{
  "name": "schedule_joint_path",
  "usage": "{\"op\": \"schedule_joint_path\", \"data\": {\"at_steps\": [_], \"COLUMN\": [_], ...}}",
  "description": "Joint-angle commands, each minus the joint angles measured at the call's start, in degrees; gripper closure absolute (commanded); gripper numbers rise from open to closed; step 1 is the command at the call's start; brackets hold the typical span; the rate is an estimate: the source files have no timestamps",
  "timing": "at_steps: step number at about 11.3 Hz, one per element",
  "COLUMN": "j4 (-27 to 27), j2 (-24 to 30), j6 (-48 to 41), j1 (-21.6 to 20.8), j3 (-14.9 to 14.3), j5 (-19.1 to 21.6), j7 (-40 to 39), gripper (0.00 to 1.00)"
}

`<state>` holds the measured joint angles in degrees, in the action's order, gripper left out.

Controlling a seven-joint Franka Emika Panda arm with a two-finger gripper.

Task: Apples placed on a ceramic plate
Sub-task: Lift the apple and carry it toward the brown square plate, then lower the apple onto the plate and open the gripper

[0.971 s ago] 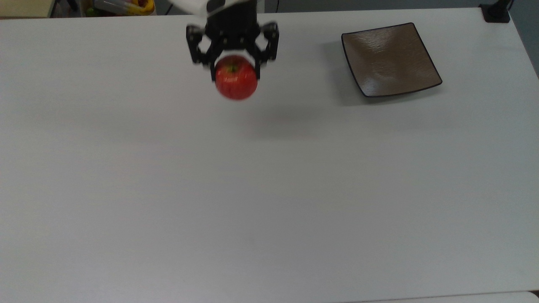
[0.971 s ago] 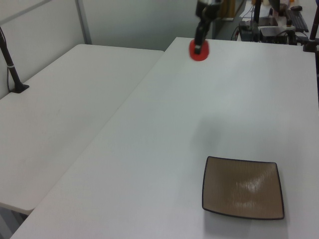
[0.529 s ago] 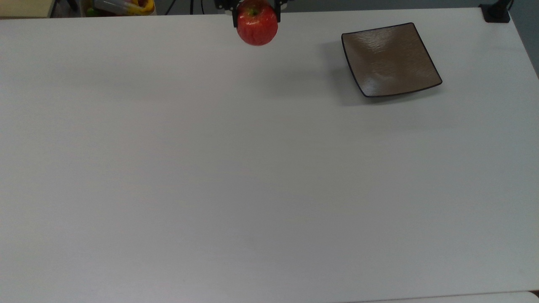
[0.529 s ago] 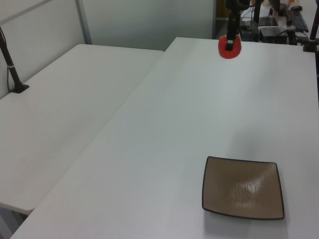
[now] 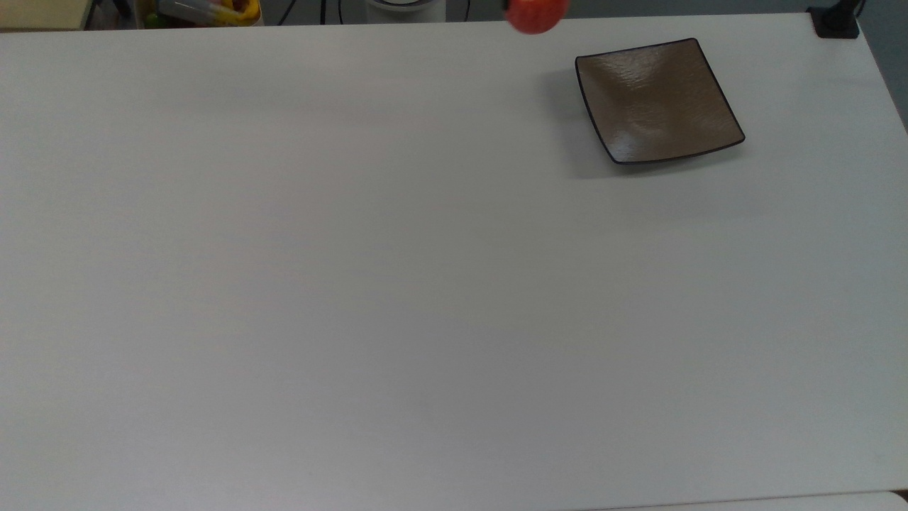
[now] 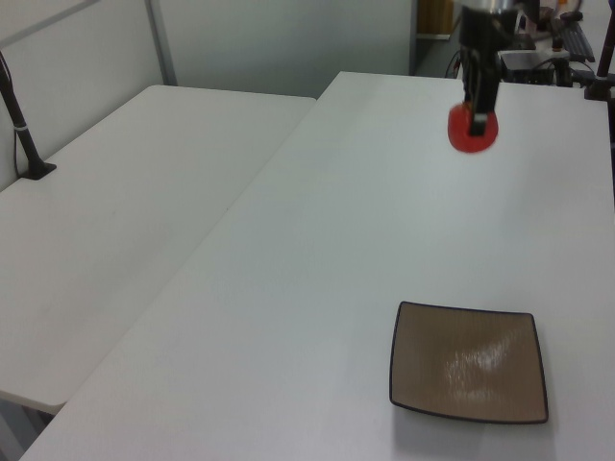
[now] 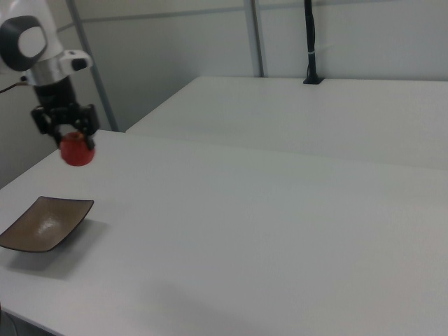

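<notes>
1. Since the frame half a second ago, the apple (image 5: 537, 17) has been carried toward the top view's right, from near the middle of the upper edge to a spot just short of the ceramic plate (image 5: 656, 99); in the left view it has come nearer the camera and lower in the picture.
2. Apple: red, glossy, held clear of the table (image 5: 397, 298), with nothing under it but bare tabletop. It is cut by the upper edge in the top view, and seen whole in the left view (image 6: 473, 130) and the right view (image 7: 75, 150).
3. Gripper (image 7: 66, 133): black, two-fingered, pointing down and clamped on the apple from above, one finger on each side as seen in the right view; also seen in the left view (image 6: 478, 108).
4. Plate: square, brown-grey, dark-rimmed, with upturned corners, flat on the table and with nothing on it. It lies to the apple's right in the top view, and below it in the left view (image 6: 468, 362) and the right view (image 7: 43, 222). Apple and plate are apart.
5. Arm: a white and grey link (image 7: 38, 47) is seen above the gripper in the right view.
6. A second white table (image 6: 115, 230) stands alongside in the left view.
</notes>
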<state>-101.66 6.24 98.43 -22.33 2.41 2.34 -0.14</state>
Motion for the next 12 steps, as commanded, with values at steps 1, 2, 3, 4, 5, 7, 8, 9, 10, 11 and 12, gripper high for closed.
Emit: {"op": "schedule_joint_path", "data": {"at_steps": [1, 2, 3, 4, 5, 7, 8, 9, 10, 11, 12], "j4": [-4.7, -5.6, -6.2, -6.5, -7.8, -11.7, -14.1, -15.5, -15.8, -15.8, -15.7], "j2": [1.2, -0.2, -2.0, -4.1, -5.4, -7.3, -7.7, -8.8, -10.7, -13.0, -15.2], "j6": [0.2, 1.9, 5.2, 8.5, 12.2, 21.1, 25.5, 29.2, 31.7, 34.0, 36.2], "j1": [-1.7, -1.8, -1.8, -1.8, -1.8, -3.3, -3.8, -3.9, -4.6, -4.9, -5.0], "j3": [7.9, 10.8, 13.5, 15.2, 16.7, 17.7, 18.0, 18.0, 18.1, 18.1, 18.2], "j5": [0.5, 0.5, 0.5, 0.5, 0.4, -0.5, -1.6, -3.7, -5.6, -8.2, -10.8], "j7": [4.3, 4.7, 6.8, 9.7, 11.6, 15.0, 17.3, 19.5, 21.6, 23.8, 26.2], "gripper": [1.00, 1.00, 1.00, 1.00, 1.00, 0.98, 0.98, 0.98, 0.98, 0.98, 0.98]}}
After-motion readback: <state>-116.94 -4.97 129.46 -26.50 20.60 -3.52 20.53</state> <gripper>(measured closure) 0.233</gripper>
